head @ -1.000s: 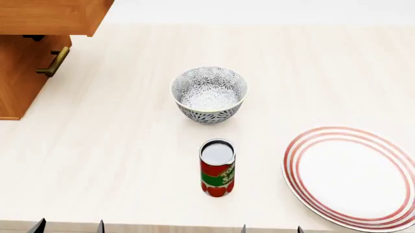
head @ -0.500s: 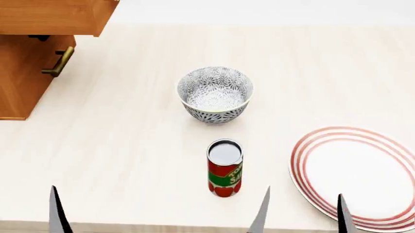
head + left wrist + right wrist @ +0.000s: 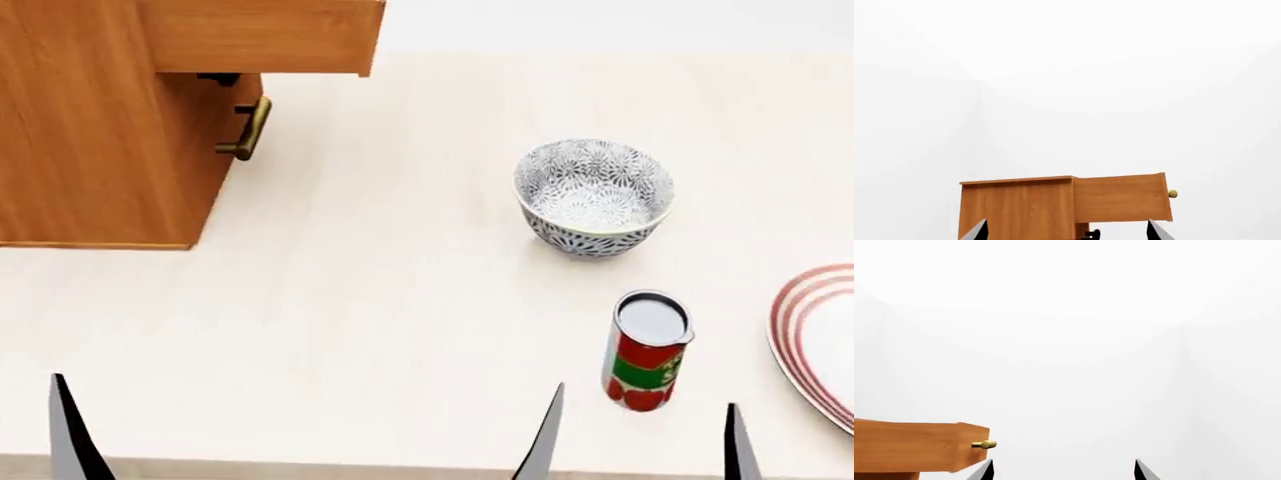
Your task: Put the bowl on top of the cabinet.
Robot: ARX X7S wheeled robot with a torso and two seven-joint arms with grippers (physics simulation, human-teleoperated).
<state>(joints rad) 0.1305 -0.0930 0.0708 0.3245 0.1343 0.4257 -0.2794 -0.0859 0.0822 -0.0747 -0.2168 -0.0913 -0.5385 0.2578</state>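
Bowl (image 3: 594, 197) upright on table (image 3: 374, 300), well apart from cabinet (image 3: 94, 120); can (image 3: 646, 350) near; both grippers' fingertips spread wide, empty, at near edge

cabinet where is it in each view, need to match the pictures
Head view: cabinet fills the upper left corner.
Left wrist view: bottom centre.
Right wrist view: only its pulled-out drawer, lower left.
Shared landmark: that open drawer, seen in all three.

Table layout seen from the head camera

The cabinet (image 3: 100, 120) stands far left on the table (image 3: 360, 330); the bowl (image 3: 594, 197) sits well right of it, the can (image 3: 647, 351) just nearer, the plate (image 3: 817, 340) at the right edge.
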